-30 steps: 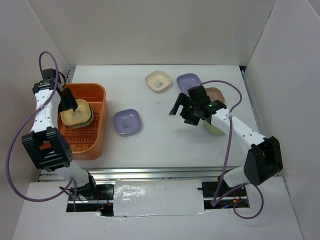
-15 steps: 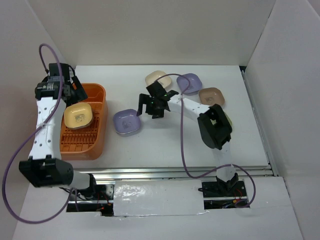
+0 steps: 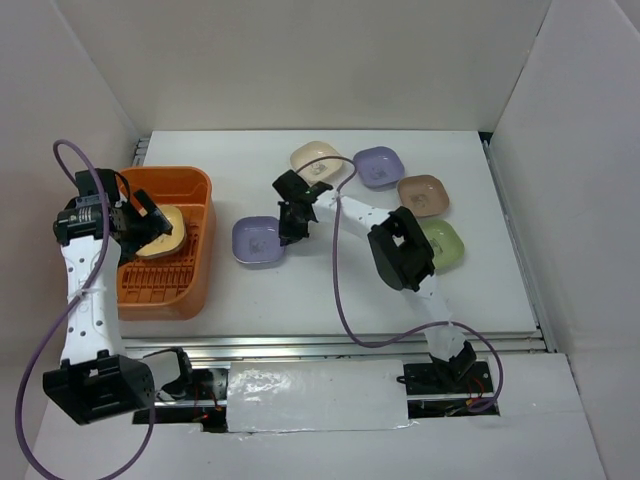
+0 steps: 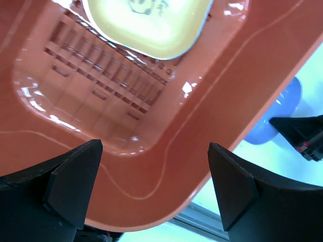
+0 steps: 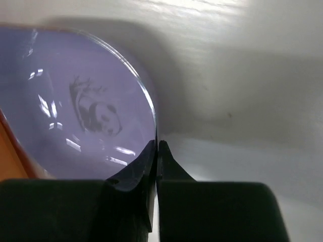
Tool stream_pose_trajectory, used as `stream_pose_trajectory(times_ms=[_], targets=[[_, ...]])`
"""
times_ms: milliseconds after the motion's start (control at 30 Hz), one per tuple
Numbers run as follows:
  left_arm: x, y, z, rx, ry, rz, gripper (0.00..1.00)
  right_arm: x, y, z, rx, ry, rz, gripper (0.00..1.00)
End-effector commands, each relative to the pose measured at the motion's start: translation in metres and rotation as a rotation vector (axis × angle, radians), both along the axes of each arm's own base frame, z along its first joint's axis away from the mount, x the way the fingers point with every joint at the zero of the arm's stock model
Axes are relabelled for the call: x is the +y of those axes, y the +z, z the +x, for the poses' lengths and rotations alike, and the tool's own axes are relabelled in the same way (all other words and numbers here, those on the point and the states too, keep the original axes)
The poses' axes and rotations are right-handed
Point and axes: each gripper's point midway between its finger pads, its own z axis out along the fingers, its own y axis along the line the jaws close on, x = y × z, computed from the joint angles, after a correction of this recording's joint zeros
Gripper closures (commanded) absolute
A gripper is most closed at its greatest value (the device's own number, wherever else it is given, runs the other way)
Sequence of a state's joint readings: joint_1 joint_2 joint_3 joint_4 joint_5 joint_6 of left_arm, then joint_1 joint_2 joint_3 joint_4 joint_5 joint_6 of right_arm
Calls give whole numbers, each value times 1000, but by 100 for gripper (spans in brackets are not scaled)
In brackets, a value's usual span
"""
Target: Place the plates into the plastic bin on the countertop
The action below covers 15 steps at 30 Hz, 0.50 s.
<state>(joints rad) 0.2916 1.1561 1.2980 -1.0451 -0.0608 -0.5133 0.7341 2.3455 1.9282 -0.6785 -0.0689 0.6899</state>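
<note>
Right pincer point(image 5: 157, 146) is nipped almost closed on the right-hand rim of a lavender plate point(image 5: 86, 116). That plate lies flat on the countertop point(image 3: 330, 290), mid-frame in the top view, near the right side of the plastic bin point(image 3: 195, 290). Left pincer point(image 4: 155, 148) is spread wide, gripping nothing, over the bin's inside at left of frame. Beneath it a yellow plate point(image 4: 151, 25) rests on the slatted floor. Upper right, an arc of four plates on the countertop: cream plate point(image 3: 318, 157), second lavender plate point(image 3: 378, 165), brown plate point(image 3: 422, 193), green plate point(image 3: 443, 245).
</note>
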Motion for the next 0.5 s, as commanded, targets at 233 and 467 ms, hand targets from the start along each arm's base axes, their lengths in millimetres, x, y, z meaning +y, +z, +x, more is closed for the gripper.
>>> stream_pose_trajectory(times_ms=[233, 467], targets=[[-92, 73, 44, -246, -332, -71, 1, -94, 122, -32, -277, -278, -135, 100], [-196, 42, 63, -145, -568, -77, 1, -105, 227, -56, -393, -246, 5, 100]])
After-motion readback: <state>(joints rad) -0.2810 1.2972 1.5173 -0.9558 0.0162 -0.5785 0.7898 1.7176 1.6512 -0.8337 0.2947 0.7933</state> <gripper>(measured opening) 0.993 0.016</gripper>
